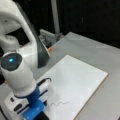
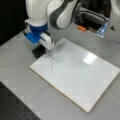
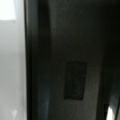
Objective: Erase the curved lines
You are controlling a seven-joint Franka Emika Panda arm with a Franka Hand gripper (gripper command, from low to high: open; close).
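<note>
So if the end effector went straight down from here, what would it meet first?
Probably the black eraser beneath the end effector, at the board's corner; the squiggle lies beside it, unerased. Depth is unclear.

White board point(image 2: 75, 75) surface open toward 3 and 5 o'clock. Claw point(image 2: 40, 51) with black eraser point(image 2: 38, 52) crowds board's 10 o'clock corner, near curve lines point(image 2: 51, 63). Clutter point(image 2: 92, 21) blocks tabletop point(image 2: 22, 82) at 1 o'clock.

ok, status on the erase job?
Gripper low at the board's corner, on black eraser. Curve lines intact beside it. Nothing in the way.
</note>
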